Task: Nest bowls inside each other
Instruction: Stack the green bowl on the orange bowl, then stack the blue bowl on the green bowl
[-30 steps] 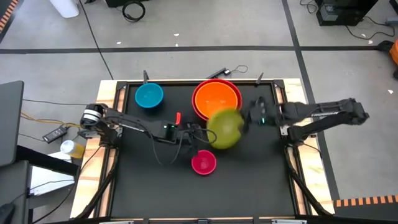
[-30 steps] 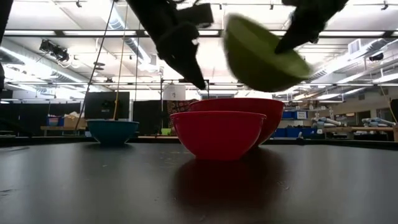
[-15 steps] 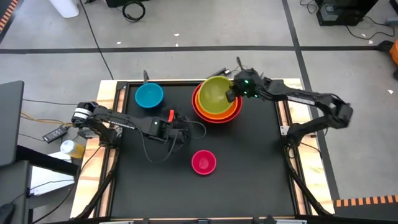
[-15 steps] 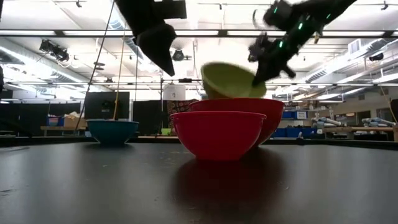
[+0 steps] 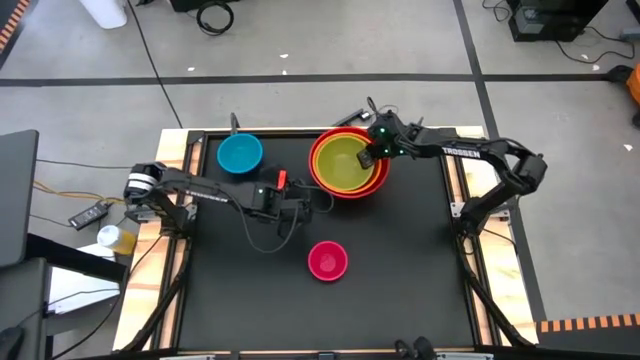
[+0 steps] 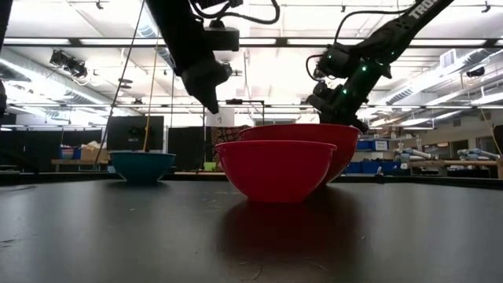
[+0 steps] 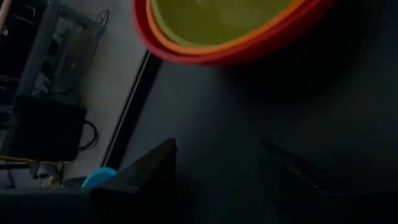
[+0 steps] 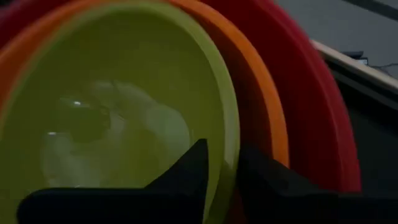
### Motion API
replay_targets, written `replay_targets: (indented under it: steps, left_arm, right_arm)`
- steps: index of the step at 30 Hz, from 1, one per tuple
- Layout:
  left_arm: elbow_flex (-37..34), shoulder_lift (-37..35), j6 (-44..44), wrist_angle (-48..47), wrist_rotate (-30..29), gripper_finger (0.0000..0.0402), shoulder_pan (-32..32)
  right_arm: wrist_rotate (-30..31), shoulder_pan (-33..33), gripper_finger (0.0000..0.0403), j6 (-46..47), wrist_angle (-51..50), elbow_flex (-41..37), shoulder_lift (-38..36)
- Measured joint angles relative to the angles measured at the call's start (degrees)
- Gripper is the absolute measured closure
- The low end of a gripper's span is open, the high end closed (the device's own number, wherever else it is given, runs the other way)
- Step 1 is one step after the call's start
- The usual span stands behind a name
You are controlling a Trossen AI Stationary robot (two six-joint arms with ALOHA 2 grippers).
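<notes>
The yellow-green bowl (image 5: 345,162) sits level inside the orange bowl (image 5: 317,168), which sits in the red bowl (image 5: 345,196) at the table's far side. My right gripper (image 8: 222,171) is at the yellow-green bowl's right rim, open, with one finger inside the bowl and one outside. The blue bowl (image 5: 240,154) stands upright at the far left, and the pink bowl (image 5: 327,260) stands near the table's middle. My left gripper (image 7: 217,180) hangs open and empty above the table, left of the stack, between the blue and pink bowls. My right gripper straddles the yellow-green bowl's rim (image 8: 231,140) from above and from the table's right, slanting down, with one finger (image 8: 186,171) inside and one (image 8: 267,183) outside. I cannot tell whether the fingers touch the rim. The bowl rests in the orange bowl.
Bare black tabletop (image 5: 400,270) lies at the near side and to the right of the pink bowl. In the low view the pink bowl (image 6: 275,169) stands in front of the red bowl (image 6: 346,145), with the blue bowl (image 6: 142,165) to the left.
My right gripper has carried the tilted yellow-green bowl from above the table's middle toward the far edge and down into the orange bowl, where it now sits level. My left gripper has drawn back a little toward the table's left edge and turned.
</notes>
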Motion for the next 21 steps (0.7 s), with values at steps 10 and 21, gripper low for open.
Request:
replay_targets:
  steps: [10,21]
  left_arm:
    - [0.00,-0.26,-4.47,-3.10,0.39,0.0185,0.35]
    - [0.00,-0.24,-5.40,-5.51,4.33,0.0185,0.39]
  right_arm:
    - [4.46,3.09,0.0256,-3.08,0.23,0.02,-10.54]
    - [10.21,17.40,0.0256,-2.65,12.76,-10.26,-19.50]
